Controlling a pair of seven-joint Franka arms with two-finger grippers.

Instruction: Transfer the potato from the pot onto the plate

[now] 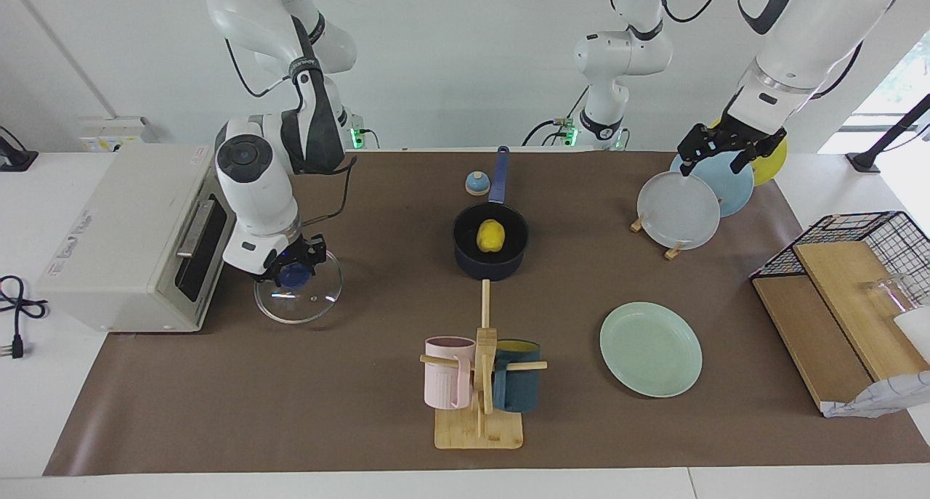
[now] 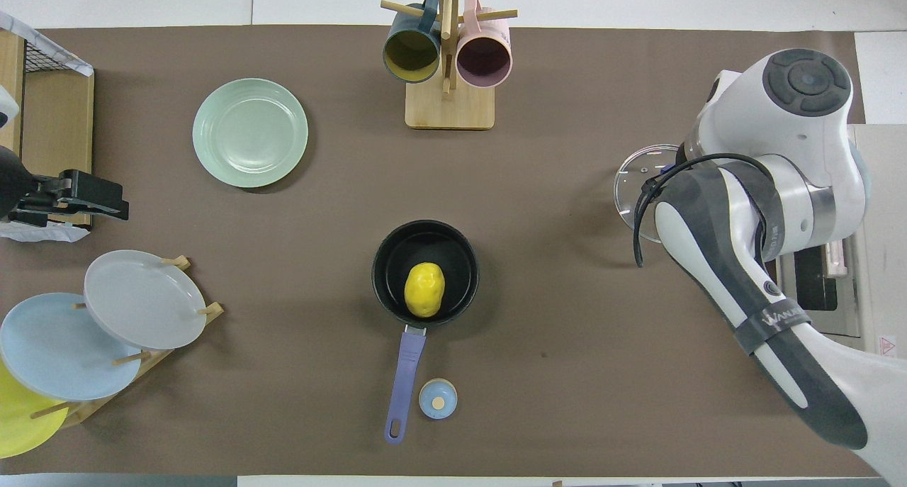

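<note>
The yellow potato point(image 1: 491, 235) lies inside the dark navy pot point(image 1: 465, 252), whose blue handle points toward the robots; both also show in the overhead view, the potato point(image 2: 424, 289) in the pot point(image 2: 386, 260). The mint-green plate point(image 1: 650, 349) lies bare, farther from the robots than the pot and toward the left arm's end; it also shows in the overhead view point(image 2: 250, 132). My left gripper point(image 1: 716, 157) hangs open over the plate rack. My right gripper point(image 1: 296, 270) is down at the blue knob of the glass lid point(image 1: 312, 306), which it holds slightly off the table.
A toaster oven point(image 1: 131, 237) stands at the right arm's end. A mug rack point(image 1: 479, 383) with a pink and a teal mug stands farther out than the pot. A plate rack holds a greyish-white plate point(image 1: 678, 210), a light blue and a yellow one. A small blue cap point(image 1: 476, 183) lies beside the pot handle. A wire basket point(image 1: 872, 241) and boards are at the left arm's end.
</note>
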